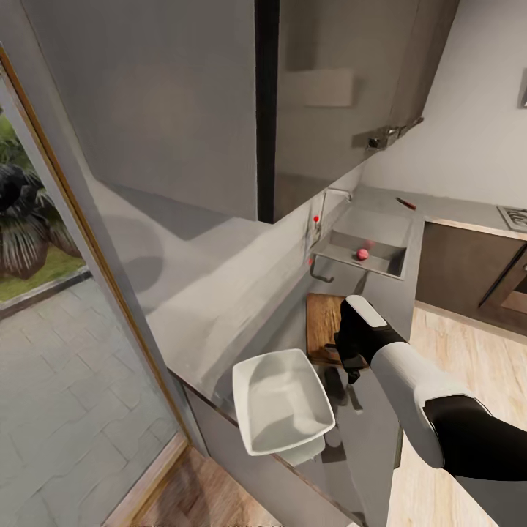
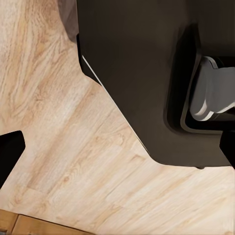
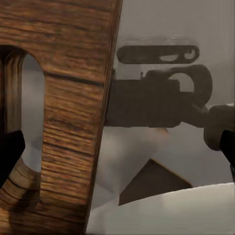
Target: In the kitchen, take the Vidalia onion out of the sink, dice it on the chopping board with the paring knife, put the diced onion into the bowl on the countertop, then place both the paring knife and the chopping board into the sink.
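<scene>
On the long grey countertop [image 1: 219, 285] the brown chopping board [image 1: 320, 322] lies between the white bowl [image 1: 282, 402] and the sink [image 1: 380, 223]. A small reddish Vidalia onion [image 1: 362, 254] rests in the sink basin. Beyond the sink, the paring knife [image 1: 406, 203] lies on the worktop. My right gripper [image 1: 350, 362] hovers open at the board's near end. In the right wrist view its fingers [image 3: 10, 154] sit wide apart beside the board's handle slot [image 3: 29, 112], with the bowl rim [image 3: 176, 210] close by. My left gripper [image 2: 117, 152] hangs open over the wooden floor [image 2: 98, 161].
Grey wall cabinets [image 1: 219, 110] hang low over the counter. A chrome tap with a red dot [image 1: 316, 218] stands by the sink. A gas hob [image 1: 516, 216] sits far right over dark cabinet fronts [image 1: 454, 271]. A glass door [image 1: 44, 293] is at the left.
</scene>
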Motion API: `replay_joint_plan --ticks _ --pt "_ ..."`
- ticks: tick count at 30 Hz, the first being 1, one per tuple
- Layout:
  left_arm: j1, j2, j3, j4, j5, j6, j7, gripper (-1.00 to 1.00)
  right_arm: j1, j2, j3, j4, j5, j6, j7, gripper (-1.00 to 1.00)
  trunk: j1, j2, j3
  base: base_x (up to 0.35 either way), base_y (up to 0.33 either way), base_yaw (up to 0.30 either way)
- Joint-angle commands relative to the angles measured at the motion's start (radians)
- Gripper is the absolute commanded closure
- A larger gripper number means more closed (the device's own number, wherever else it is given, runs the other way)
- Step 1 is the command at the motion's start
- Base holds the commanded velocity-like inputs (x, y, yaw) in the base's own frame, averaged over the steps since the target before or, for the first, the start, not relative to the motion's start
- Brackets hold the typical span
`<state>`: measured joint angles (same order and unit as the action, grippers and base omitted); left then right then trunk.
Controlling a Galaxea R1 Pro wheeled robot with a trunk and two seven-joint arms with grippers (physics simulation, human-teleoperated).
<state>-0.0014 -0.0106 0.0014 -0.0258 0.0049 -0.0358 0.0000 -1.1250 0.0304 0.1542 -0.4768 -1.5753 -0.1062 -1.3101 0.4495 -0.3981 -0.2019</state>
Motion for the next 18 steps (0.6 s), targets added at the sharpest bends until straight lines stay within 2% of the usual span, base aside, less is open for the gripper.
replay_joint_plan --ticks 1,13,14,18 --pt "0.000 0.000 0.000 0.000 0.000 -0.003 0.000 -1.00 -0.001 -0.001 0.008 0.000 -0.009 -0.010 -0.001 -1.00 0.000 -0.002 -0.003 -0.001 0.001 0.098" --pt "0.000 0.000 0.000 0.000 0.000 -0.003 0.000 -1.00 -0.001 -0.003 0.008 -0.001 -0.009 -0.010 -0.001 -1.00 0.000 -0.002 -0.004 0.000 0.000 0.006" --pt "0.000 0.000 0.000 0.000 0.000 -0.003 0.000 -1.00 -0.001 -0.003 0.008 -0.001 -0.009 -0.010 -0.001 1.00 0.000 -0.002 -0.004 0.000 0.000 0.000" --pt "0.000 0.000 0.000 0.000 0.000 -0.003 0.000 -1.00 -0.001 -0.003 0.008 -0.001 -0.008 -0.010 -0.001 1.00 0.000 -0.002 -0.004 0.000 0.000 0.000"
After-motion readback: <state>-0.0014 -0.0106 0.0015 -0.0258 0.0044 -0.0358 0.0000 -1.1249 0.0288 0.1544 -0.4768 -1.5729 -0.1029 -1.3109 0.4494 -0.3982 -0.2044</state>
